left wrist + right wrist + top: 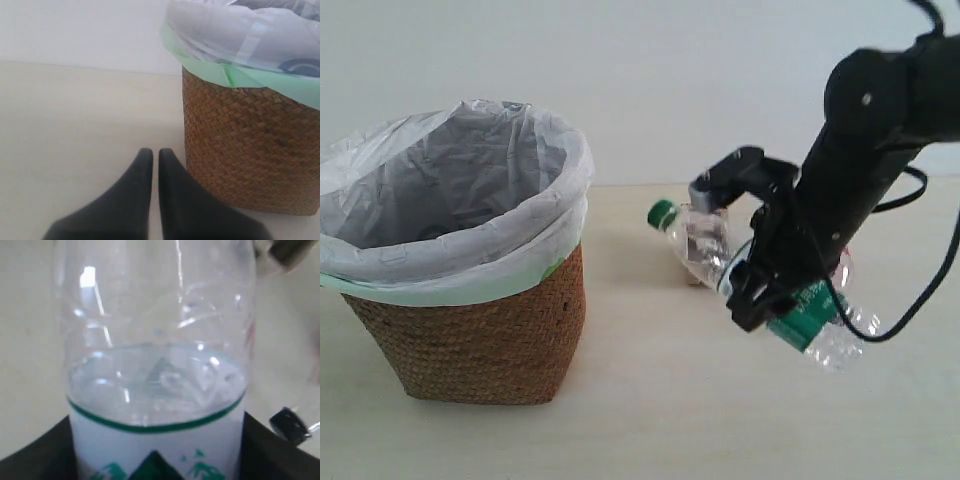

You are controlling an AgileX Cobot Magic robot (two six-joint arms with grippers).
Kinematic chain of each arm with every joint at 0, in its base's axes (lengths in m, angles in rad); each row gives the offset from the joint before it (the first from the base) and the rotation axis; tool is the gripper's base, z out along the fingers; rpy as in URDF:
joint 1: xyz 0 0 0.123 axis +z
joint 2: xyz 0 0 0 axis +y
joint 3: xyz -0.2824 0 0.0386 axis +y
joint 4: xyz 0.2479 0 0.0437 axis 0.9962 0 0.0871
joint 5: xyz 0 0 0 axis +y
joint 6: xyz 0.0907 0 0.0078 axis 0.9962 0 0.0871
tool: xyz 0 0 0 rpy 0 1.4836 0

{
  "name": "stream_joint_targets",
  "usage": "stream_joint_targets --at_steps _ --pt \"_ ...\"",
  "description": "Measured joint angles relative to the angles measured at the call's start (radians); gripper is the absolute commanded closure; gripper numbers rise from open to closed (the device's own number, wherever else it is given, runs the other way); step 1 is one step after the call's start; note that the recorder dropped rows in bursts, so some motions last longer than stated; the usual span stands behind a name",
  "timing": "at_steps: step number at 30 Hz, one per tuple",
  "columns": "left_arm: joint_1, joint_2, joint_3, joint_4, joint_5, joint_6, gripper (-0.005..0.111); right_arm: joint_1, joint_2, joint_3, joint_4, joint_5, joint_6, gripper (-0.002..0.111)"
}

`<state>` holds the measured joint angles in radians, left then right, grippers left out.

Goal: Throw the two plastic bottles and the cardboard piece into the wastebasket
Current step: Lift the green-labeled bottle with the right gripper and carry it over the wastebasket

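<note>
The larger clear bottle (703, 243) with green cap and green-white label hangs tilted above the table, right of the wastebasket (480, 330), with its cap toward the basket. My right gripper (762, 290) is shut on its labelled middle. In the right wrist view the bottle (155, 390) fills the frame between the dark fingers (35, 455). Beside it lies the smaller bottle's black cap (289, 424). A beige bit of the cardboard piece (691, 279) shows behind the held bottle. My left gripper (155, 156) is shut and empty, raised beside the wicker wastebasket (250, 150).
The basket's white bag liner (450, 190) folds over the rim and the opening faces up. A black cable (930, 270) loops from the right arm toward the table. A pale wall stands behind the light wooden table (650, 400).
</note>
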<state>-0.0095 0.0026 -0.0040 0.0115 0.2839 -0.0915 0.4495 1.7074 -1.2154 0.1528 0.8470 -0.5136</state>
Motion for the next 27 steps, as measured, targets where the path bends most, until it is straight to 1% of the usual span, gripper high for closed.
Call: stream_joint_targets --at_steps 2,5,7,10,12,14,16,19,21,24,27 --pt "0.000 0.000 0.000 0.000 0.000 0.000 0.103 0.000 -0.068 -0.010 0.004 -0.027 0.065 0.108" --pt "0.000 0.000 0.000 0.000 0.000 0.000 0.103 0.000 -0.160 -0.016 -0.010 -0.120 0.202 0.108" --pt "0.000 0.000 0.000 0.000 0.000 0.000 0.103 0.000 -0.216 -0.018 -0.034 -0.194 0.339 0.108" --pt "0.000 0.000 0.000 0.000 0.000 0.000 0.103 0.000 -0.268 -0.018 -0.066 -0.274 0.496 0.108" --pt "0.000 0.000 0.000 0.000 0.000 0.000 0.103 0.000 -0.283 -0.018 -0.059 -0.314 0.545 0.108" --pt "0.000 0.000 0.000 0.000 0.000 0.000 0.103 0.000 -0.285 -0.018 -0.012 -0.353 0.556 0.108" --pt "0.000 0.000 0.000 0.000 0.000 0.000 0.103 0.000 -0.285 -0.018 0.073 -0.389 0.528 0.108" --pt "0.000 0.000 0.000 0.000 0.000 0.000 0.103 0.000 -0.285 -0.018 0.198 -0.432 0.436 0.108" --pt "0.000 0.000 0.000 0.000 0.000 0.000 0.103 0.000 -0.285 -0.018 0.245 -0.442 0.383 0.108" --pt "0.000 0.000 0.000 0.000 0.000 0.000 0.103 0.000 -0.285 -0.018 0.248 -0.444 0.354 0.108" --pt "0.000 0.000 0.000 0.000 0.000 0.000 0.103 0.000 -0.285 -0.018 0.147 -0.446 0.390 0.108"
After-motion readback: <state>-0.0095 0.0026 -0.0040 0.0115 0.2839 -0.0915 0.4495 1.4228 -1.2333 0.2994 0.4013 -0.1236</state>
